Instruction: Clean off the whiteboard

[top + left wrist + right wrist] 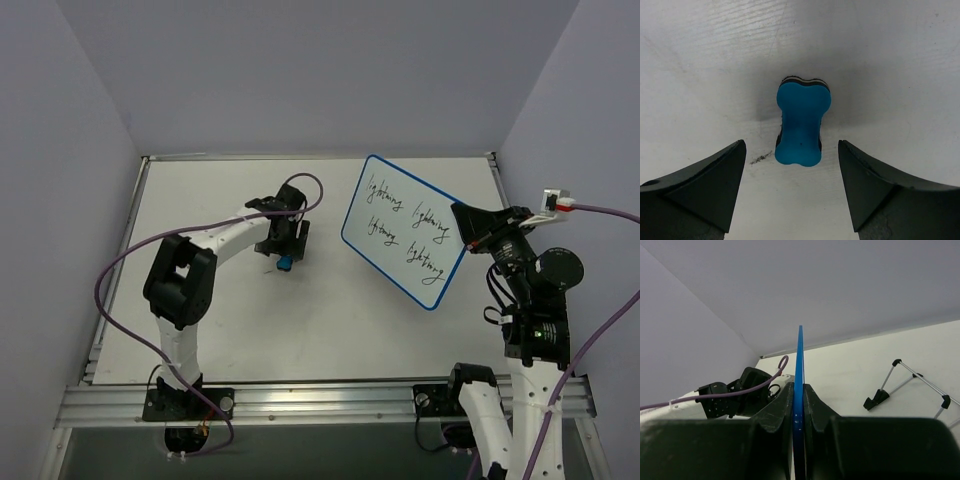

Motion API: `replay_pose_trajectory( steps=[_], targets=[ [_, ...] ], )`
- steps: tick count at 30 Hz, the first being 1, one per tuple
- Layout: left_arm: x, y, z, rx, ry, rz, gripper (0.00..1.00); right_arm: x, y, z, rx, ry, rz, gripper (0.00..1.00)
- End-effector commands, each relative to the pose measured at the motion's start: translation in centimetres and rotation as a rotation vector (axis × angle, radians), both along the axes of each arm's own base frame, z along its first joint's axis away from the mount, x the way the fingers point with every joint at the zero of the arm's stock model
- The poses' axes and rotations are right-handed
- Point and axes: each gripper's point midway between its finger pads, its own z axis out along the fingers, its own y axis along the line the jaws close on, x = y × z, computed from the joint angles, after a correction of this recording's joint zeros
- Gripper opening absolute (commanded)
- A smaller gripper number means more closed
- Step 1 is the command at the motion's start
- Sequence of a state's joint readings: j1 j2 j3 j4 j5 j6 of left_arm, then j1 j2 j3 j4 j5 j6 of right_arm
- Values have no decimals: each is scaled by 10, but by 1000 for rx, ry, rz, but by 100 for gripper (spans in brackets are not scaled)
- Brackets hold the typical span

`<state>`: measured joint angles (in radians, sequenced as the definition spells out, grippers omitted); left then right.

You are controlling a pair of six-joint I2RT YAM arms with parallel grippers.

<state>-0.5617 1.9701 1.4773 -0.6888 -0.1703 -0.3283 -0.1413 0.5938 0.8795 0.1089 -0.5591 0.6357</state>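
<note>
- Left arm (180, 285) had its base at 7 o'clock in the top view. Elbow was folded, forearm ran toward 2 o'clock, wrist aimed straight down at the table (220, 330).
- Left gripper (791, 146) was spread wide with nothing in it. Both fingers (705, 190) were clear of the eraser (802, 125).
- The eraser, blue and bone-shaped, lay flat on the table between the fingertips, slightly ahead at 12 o'clock in the wrist view.
- Its long axis ran 12–6, so we judged a straight drop and squeeze would catch it across the narrow sides, with no wrist roll.
- Right arm (535, 330) stood up from 5 o'clock, wrist cocked toward 10 o'clock.
- Right gripper (799, 390) was clamped on the rim of the whiteboard (400, 225), pinching it edge-on. The board was tilted, written face toward the overhead camera. We couldn't tell whether its low corner touched the table.
- The board's long axis ran roughly 10–4 in the top view, with the grip at the 4 o'clock end. It carried four cursive words in two rows, none wiped.
- From the left gripper the board lay at 3 o'clock, well apart. Left was the arm nearer the eraser and the only free one, so we read pickup as the step in hand, erasing not yet begun.
- Wire stand (872, 402) sat on the table beyond the board, apart from it.
</note>
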Motion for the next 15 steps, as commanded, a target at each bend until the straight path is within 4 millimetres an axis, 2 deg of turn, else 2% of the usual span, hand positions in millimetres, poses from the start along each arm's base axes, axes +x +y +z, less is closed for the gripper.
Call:
replay_pose_trajectory(
  steps=[1,7,10,15],
  targets=[
    [25,-15,14,-55,-79,-17,82,-15,0,25,-56,-113,-19,0],
    [30,-17,-5,-32,-56,-16,76,-23,3,14,-84,-93,-17,0],
    [31,-17,-11,-32,-59,-8,72,-23,6,1,-82,-65,-3,0],
    [36,-18,-14,-40,-73,-3,61,-24,11,-23,-86,-14,26,0]
  ],
)
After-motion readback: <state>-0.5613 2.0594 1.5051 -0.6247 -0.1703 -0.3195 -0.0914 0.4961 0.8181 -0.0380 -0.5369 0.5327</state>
